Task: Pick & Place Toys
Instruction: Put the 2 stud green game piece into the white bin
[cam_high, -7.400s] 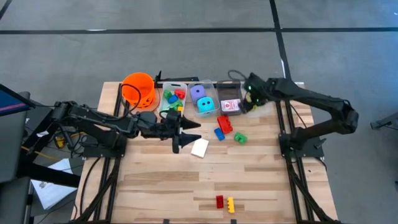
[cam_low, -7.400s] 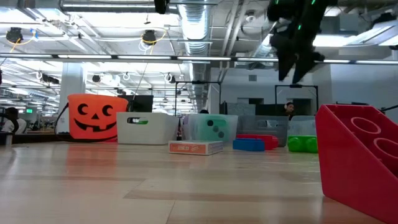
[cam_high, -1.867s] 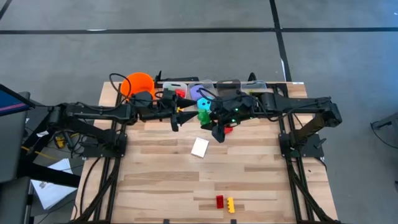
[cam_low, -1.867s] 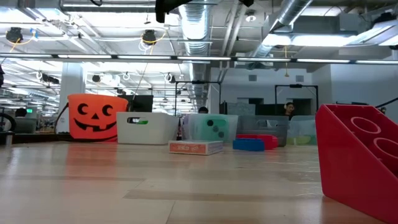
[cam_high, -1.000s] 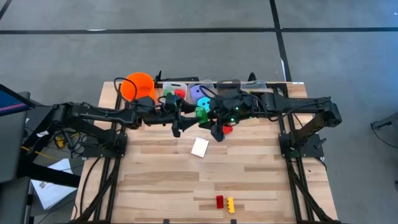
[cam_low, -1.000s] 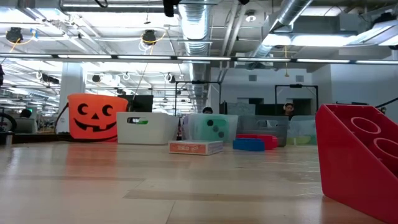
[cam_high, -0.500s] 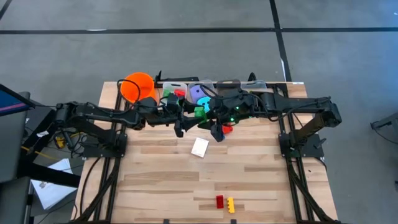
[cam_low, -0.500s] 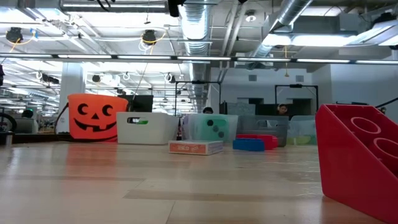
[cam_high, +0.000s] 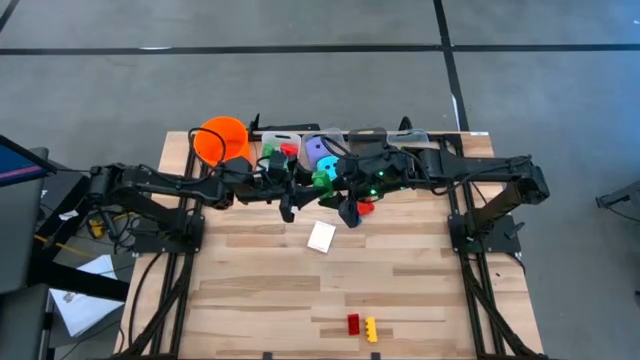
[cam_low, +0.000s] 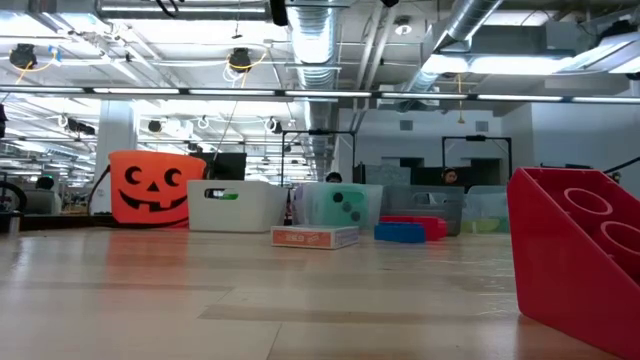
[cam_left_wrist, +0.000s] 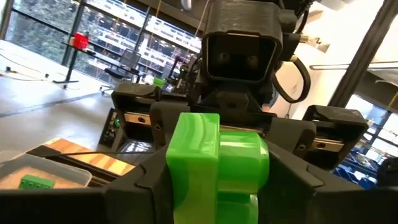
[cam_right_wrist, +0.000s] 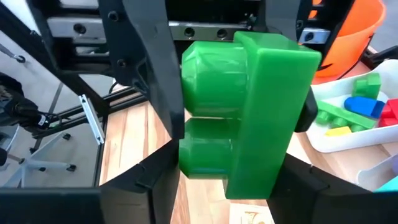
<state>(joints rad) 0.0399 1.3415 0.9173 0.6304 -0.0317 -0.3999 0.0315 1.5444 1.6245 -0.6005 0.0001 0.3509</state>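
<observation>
A green brick (cam_high: 321, 180) is held in the air between my two grippers, just in front of the clear bins (cam_high: 300, 150) at the table's far side. My left gripper (cam_high: 298, 192) reaches it from the left and my right gripper (cam_high: 336, 190) from the right, tip to tip. The brick fills the left wrist view (cam_left_wrist: 217, 162) and the right wrist view (cam_right_wrist: 249, 118), with its studs (cam_right_wrist: 208, 81) turned sideways. A white card pack (cam_high: 321, 237) lies flat on the table nearer the front. A red brick (cam_high: 353, 324) and a yellow brick (cam_high: 371, 328) lie at the near edge. My left gripper has the brick's left-hand end (cam_left_wrist: 177, 180) between its two fingers (cam_left_wrist: 137, 186); no gap shows on either side. The fingers come level from the table's left. The brick is lifted clear of the table. My right gripper pinches the brick's other end (cam_right_wrist: 199, 168) between its two fingers (cam_right_wrist: 149, 180), one on the stud side and one on the flat underside. The fingers come slanting down from the table's right. The brick is clear of the table, studs sideways.
An orange bucket (cam_high: 222, 140) stands at the far left beside the bins, which hold bricks and dice. A red brick (cam_high: 365, 207) lies under my right gripper, and a blue brick (cam_low: 400, 232) lies beside it. A wide stretch of bare wood lies in the table's middle.
My left gripper has moved a little toward the table's far side, closer to the green brick. My right gripper has brought the brick up and toward the left. The brick is now clear of the table.
</observation>
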